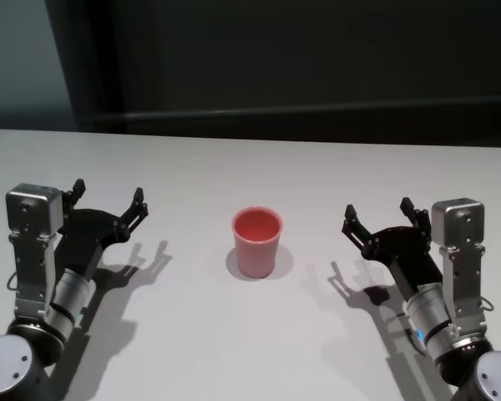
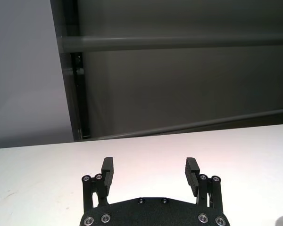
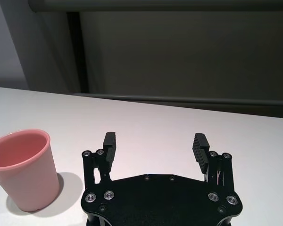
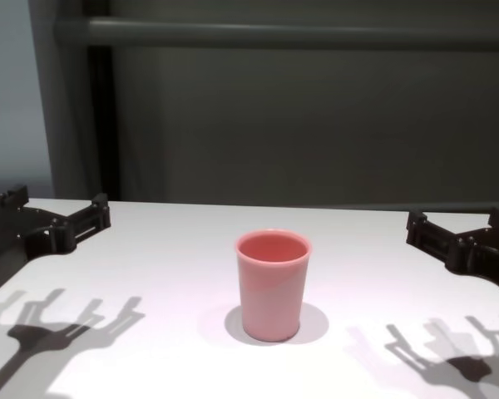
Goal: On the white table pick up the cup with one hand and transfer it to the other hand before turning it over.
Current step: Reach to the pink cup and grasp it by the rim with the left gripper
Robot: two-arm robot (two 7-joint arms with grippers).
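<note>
The salmon-pink cup (image 1: pixel 256 242) stands upright, mouth up, in the middle of the white table (image 1: pixel 234 167). My left gripper (image 1: pixel 108 194) hovers over the table to the cup's left, open and holding nothing. To the cup's right is my right gripper (image 1: pixel 377 209), also open and holding nothing. Both are well apart from the cup. The chest view shows the cup (image 4: pixel 272 287) centred between the left gripper (image 4: pixel 58 204) and the right gripper (image 4: pixel 459 220). In the right wrist view the cup (image 3: pixel 23 167) sits off to one side of the open right gripper (image 3: pixel 155 139). The left wrist view shows only the open left gripper (image 2: pixel 149 165) over bare table.
A dark wall (image 1: pixel 301 58) with a horizontal rail (image 4: pixel 274 33) rises behind the table's far edge (image 1: pixel 250 136). Both arms cast shadows on the tabletop beside the cup.
</note>
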